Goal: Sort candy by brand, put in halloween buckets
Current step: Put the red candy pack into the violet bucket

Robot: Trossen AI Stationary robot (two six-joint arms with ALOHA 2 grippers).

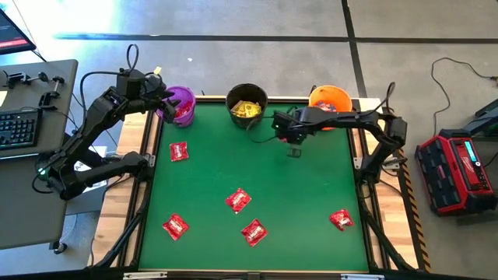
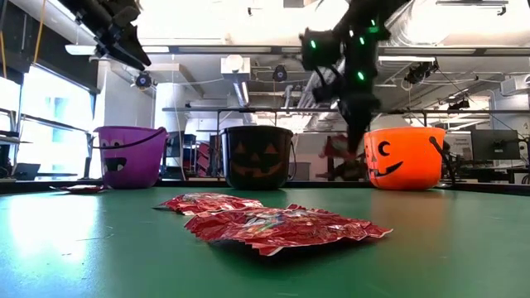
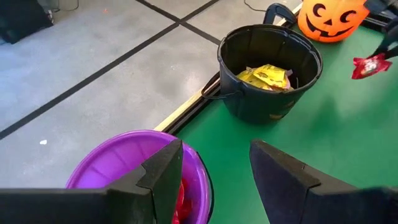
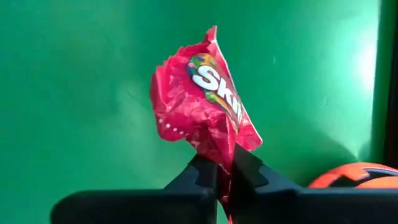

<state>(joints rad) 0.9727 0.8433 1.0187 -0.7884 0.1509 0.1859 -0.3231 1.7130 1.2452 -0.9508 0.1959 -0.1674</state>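
Right now I am looking at the right gripper (image 4: 224, 169), and its two dark fingers are pinching shut on one glossy red candy packet (image 4: 202, 102). The bottom corner of that packet is hiding between the fingers, so I cannot see it. The packet is standing up out of the grip with its long side pointing away from the fingers, and its top edge is crumpled. Only part of the white word on it is showing.

From above, I am seeing this gripper (image 1: 291, 138) hanging over the green felt table top (image 1: 311, 194), between the round black plastic bucket (image 1: 247, 103) and the round orange plastic bucket (image 1: 330, 99). The packet is too small to make out there.

The left gripper (image 3: 214, 171) is waiting over the round purple plastic bucket (image 3: 121, 163) with its fingers apart and nothing between them. Something red is peeking out inside that bucket, mostly hidden behind a finger. Yellow candy packets (image 3: 267, 76) are lying in the black bucket. I can see something red inside the orange one.

Five more red packets are lying flat on the green: one (image 1: 179, 152) near the purple bucket and four nearer the front edge (image 1: 238, 200) (image 1: 175, 227) (image 1: 254, 232) (image 1: 341, 219).
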